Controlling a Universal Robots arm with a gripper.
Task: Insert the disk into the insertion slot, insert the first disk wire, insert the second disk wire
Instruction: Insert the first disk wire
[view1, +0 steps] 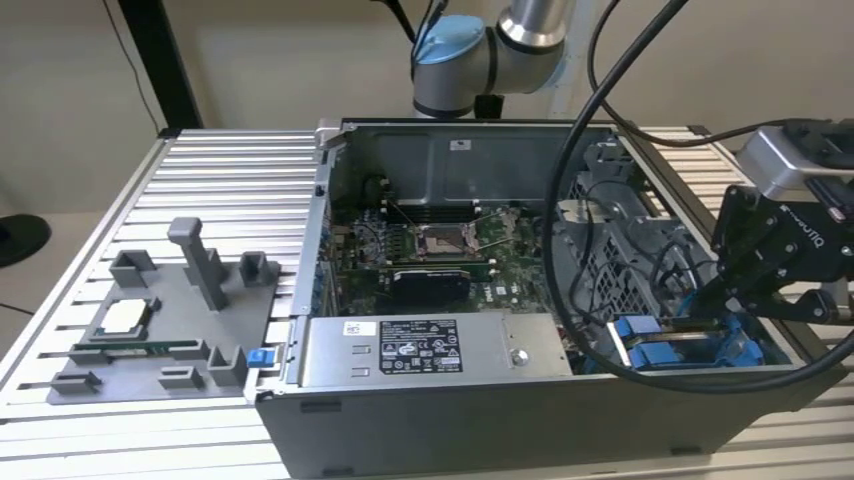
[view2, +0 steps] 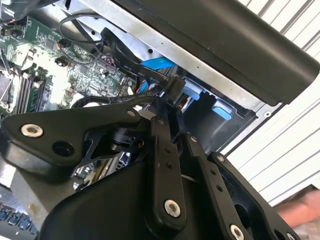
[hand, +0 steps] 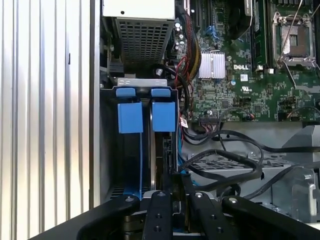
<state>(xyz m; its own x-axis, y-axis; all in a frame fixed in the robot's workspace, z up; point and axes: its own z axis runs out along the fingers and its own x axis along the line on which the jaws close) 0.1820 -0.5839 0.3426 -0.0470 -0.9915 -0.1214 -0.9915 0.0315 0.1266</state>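
Partly cropped gripper (hand: 173, 184), at insertion slot (hand: 107, 145)

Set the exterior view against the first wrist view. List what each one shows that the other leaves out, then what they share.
Exterior view: the grey fixture tray beside the computer case, and the arm's blue-capped joint behind it.
First wrist view: a finned silver heatsink on the motherboard, and a look straight down the insertion slot's blue rails.
Both: the insertion slot, the CPU socket, and the gripper at the slot.
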